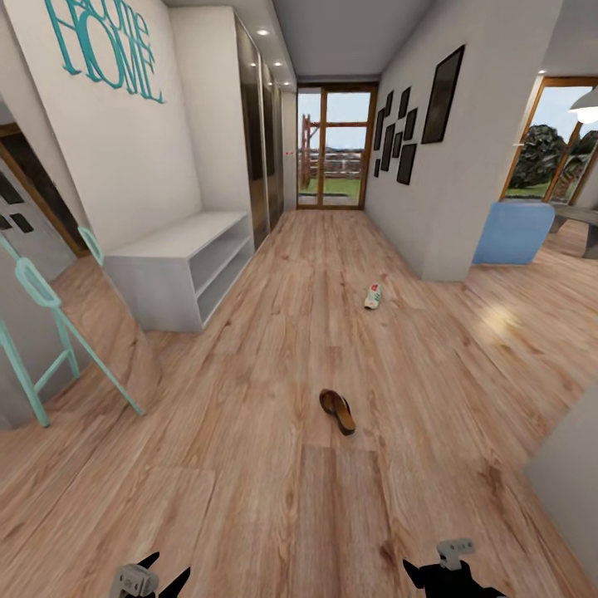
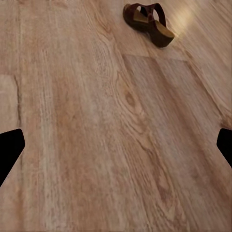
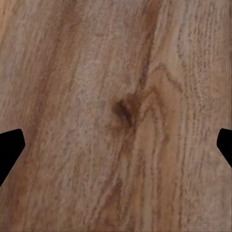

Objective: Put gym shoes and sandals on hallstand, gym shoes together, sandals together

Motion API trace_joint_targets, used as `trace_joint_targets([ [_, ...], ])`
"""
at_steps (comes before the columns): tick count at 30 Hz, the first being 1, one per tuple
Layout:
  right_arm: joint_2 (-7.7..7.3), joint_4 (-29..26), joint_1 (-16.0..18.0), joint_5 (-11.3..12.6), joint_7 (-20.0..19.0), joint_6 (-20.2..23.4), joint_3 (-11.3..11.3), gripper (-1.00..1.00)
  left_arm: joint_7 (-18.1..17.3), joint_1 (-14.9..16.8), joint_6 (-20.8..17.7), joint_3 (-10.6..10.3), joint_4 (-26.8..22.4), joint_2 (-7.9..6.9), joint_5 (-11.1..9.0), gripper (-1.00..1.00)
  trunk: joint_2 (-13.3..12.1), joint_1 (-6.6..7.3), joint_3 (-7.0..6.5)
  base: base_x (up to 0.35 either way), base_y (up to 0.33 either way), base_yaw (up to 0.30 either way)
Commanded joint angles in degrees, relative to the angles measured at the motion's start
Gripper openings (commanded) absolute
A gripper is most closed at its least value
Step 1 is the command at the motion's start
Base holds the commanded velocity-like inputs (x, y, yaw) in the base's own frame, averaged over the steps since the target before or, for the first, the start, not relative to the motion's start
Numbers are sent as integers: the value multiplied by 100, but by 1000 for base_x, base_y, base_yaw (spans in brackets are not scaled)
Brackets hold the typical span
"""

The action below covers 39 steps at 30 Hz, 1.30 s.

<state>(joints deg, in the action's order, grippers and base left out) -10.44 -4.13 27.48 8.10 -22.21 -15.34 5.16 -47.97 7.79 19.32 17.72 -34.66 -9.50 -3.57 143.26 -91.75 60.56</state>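
Head view: a long corridor runs toward a glazed wooden door point(image 1: 336, 145), its wood-plank floor point(image 1: 249, 465) bare but for two pieces of footwear. A dark brown sandal point(image 1: 338, 411) lies alone near the middle of the planks, ahead of the robot. Farther down the hall, well apart from it, one cream-white gym shoe point(image 1: 373, 296) with a red-orange patch rests on the floor close to the corner of the right-hand wall. Against the left wall, beneath teal "HOME" lettering point(image 1: 108, 46), stands a plain white two-bay bench point(image 1: 183, 266). A teal ladder-like stand point(image 1: 58, 332) leans at far left; black picture frames point(image 1: 407, 124) hang on the right wall. At the lower edge, the left pincer point(image 1: 158, 579) and right pincer point(image 1: 448, 573) hover over the floor, both empty.

Left wrist view: the left pincer's point(image 2: 116, 145) dark fingertips point(image 2: 9, 147) sit at opposite edges, spread wide, with nothing between them. Beyond them on the planks lies the sandal point(image 2: 147, 21), strap up, tan footbed showing.

Right wrist view: the right pincer point(image 3: 116, 145) is likewise spread wide over bare planks with a dark knot point(image 3: 123, 111), its fingertips point(image 3: 9, 147) clear of the wood.
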Motion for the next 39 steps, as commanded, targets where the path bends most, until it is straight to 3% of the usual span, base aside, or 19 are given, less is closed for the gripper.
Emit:
trace_joint_targets([
  [1, -2, 5, 3, 60, -18, -17, 47, 100, -37, 4, 3, 13, 5, 1, -21, 100, 2, 0, 5, 68, -137, 0],
  [14, -2, -24, 3, 53, 387, -16, 62, 100, -43, 4, 2, 13, 3, 1, -21, 100, 2, 0, 5, 19, -158, 0],
  [32, -8, -68, 3, 41, 417, -14, 60, 100, -35, 27, -43, 14, -5, -1, -26, 100, 2, 0, 5, 0, -6, 0],
  [39, -37, -596, 3, 37, 432, -1, 49, 100, -20, 96, -113, 10, -40, 14, -20, 100, 2, 0, 5, 0, 0, 0],
])
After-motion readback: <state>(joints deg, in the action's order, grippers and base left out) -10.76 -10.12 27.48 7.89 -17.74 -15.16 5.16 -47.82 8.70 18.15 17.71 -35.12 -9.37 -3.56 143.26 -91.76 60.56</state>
